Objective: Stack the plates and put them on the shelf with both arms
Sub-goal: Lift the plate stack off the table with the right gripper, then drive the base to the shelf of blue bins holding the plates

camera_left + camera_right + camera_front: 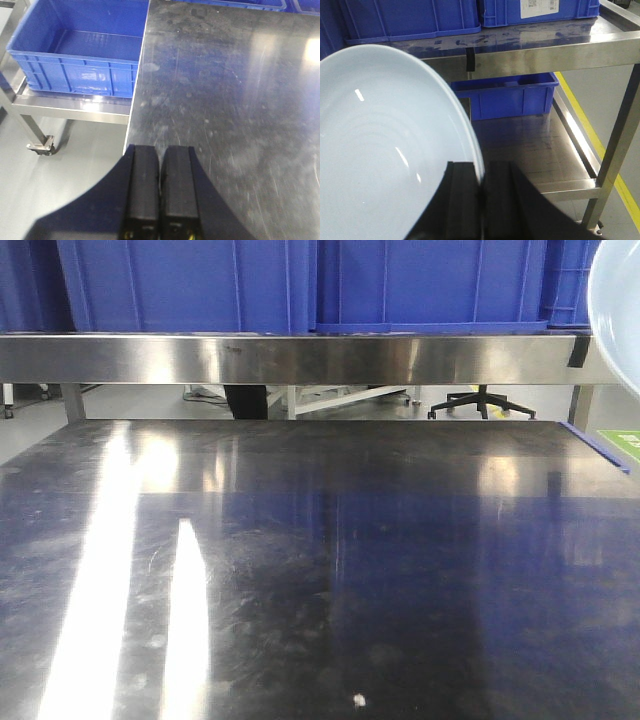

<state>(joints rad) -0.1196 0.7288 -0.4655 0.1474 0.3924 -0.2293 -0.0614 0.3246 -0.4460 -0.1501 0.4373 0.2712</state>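
Note:
A pale bluish-white glossy plate [385, 140] fills the left of the right wrist view, held up in the air and tilted. My right gripper [482, 175] is shut on its rim, one finger on each side. In the front view only an edge of this plate [620, 310] shows at the top right, level with the steel shelf [300, 358]. Whether a second plate lies under it I cannot tell. My left gripper [160, 150] is shut with nothing in it, low over the left edge of the dark steel table [225, 100].
Blue bins [190, 285] [430, 280] stand along the shelf. An open blue bin [80, 55] sits on a wheeled steel cart left of the table. Another blue bin [510, 97] rests on a lower shelf at the right, beside a steel post [620, 145].

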